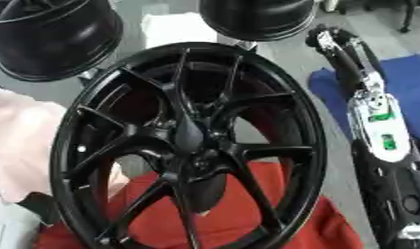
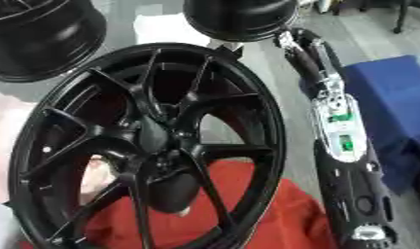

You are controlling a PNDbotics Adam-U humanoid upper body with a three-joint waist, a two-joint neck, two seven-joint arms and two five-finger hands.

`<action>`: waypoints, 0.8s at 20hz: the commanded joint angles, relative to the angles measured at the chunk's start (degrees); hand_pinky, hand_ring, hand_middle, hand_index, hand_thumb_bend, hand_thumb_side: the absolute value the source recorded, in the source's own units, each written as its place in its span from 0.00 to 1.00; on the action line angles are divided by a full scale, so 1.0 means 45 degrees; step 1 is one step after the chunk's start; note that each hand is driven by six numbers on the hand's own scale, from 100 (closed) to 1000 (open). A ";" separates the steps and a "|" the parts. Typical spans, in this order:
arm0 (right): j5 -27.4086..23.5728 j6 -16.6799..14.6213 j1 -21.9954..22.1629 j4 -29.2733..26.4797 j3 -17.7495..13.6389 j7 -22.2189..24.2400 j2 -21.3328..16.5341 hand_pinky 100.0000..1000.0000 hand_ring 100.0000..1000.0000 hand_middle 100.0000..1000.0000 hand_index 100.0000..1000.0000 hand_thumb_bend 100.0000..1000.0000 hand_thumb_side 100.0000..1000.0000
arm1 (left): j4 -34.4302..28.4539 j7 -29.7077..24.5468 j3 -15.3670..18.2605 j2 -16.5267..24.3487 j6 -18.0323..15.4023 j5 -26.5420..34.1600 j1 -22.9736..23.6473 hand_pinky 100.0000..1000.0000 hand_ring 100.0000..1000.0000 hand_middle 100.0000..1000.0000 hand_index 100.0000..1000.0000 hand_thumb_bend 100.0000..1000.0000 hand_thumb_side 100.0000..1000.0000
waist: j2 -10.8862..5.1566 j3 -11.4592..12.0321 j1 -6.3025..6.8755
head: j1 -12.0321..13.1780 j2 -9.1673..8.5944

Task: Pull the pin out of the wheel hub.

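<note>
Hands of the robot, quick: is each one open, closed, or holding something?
Left hand: not in view.
Right hand: up past the far rim of the wheel; open or closed cannot be told.

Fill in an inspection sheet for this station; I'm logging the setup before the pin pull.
Surface: grey floor, with a red cloth under the wheel.
Job's things: black spoked wheel lies flat, face up; no pin can be made out at the hub.
Clutter: two more black wheels behind, white sheet between them, blue cloth at right.
Hands: right arm reaches along the right side toward the far wheel; its hand can be made out. Left hand not seen.
Cables: nothing seen.
Surroundings: a pale pink cloth at left, behind the spokes.
</note>
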 commanded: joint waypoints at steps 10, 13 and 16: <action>-0.0173 0.0028 -0.0208 -0.0376 0.0094 0.0046 -0.0011 0.94 0.77 0.59 0.64 0.00 0.55 | -0.2543 0.2377 0.1127 -0.0733 -0.0151 0.0198 0.3729 0.71 0.66 0.63 0.72 0.47 0.67 | -0.0280 -0.0364 -0.0139 | 0.0435 -0.0055; -0.0173 0.0034 -0.0204 -0.0376 0.0136 0.0091 0.0053 0.94 0.77 0.59 0.64 0.00 0.55 | -0.3625 0.3045 0.1757 -0.1219 -0.0166 0.0837 0.4257 0.67 0.60 0.56 0.67 0.43 0.65 | -0.0331 -0.0457 -0.0152 | 0.0516 -0.0025; -0.0184 0.0033 -0.0205 -0.0381 0.0139 0.0095 0.0106 0.94 0.77 0.59 0.64 0.00 0.55 | -0.4471 0.3769 0.2043 -0.2187 -0.0172 0.1558 0.4147 0.66 0.57 0.53 0.65 0.40 0.63 | -0.0352 -0.0467 -0.0203 | 0.0517 -0.0012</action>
